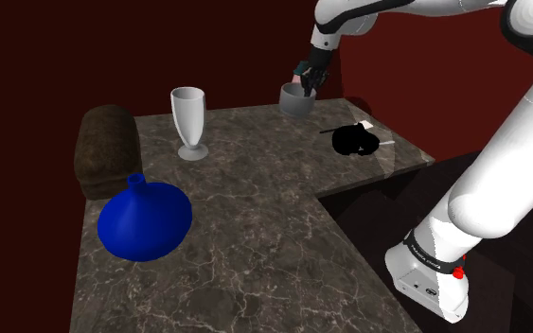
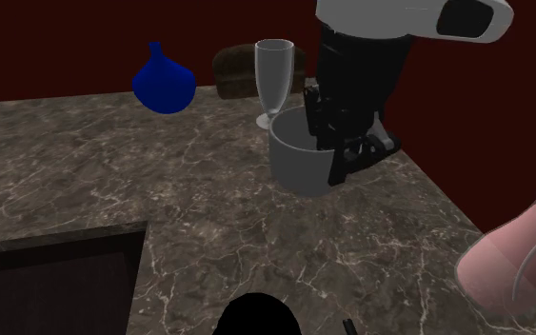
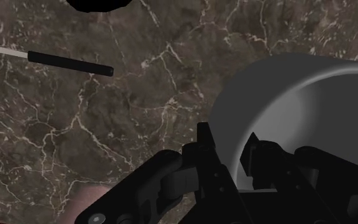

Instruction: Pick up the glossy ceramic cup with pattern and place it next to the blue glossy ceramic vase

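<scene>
The cup [image 1: 297,102] is plain grey with no visible pattern and stands at the far end of the marble counter [image 1: 255,246]. My gripper [image 1: 304,87] comes down on its rim. In the wrist view the gripper [image 3: 230,143] has one finger outside the cup [image 3: 311,95] and one inside, clasping the wall between them. From the second exterior view the gripper [image 2: 330,133] sits at the right side of the cup [image 2: 294,157]. The blue round vase [image 1: 144,219] rests near the counter's front left in the shoulder view, far from the cup; it shows again as the vase [image 2: 164,84].
A clear goblet [image 1: 189,121] and a brown rounded box [image 1: 108,149] stand between cup and vase. A black blob [image 1: 356,140] with a black-and-white stick [image 3: 69,62] lies to the cup's right in the shoulder view. A pink bottle [image 2: 513,266] sits at the counter's corner. The counter is L-shaped.
</scene>
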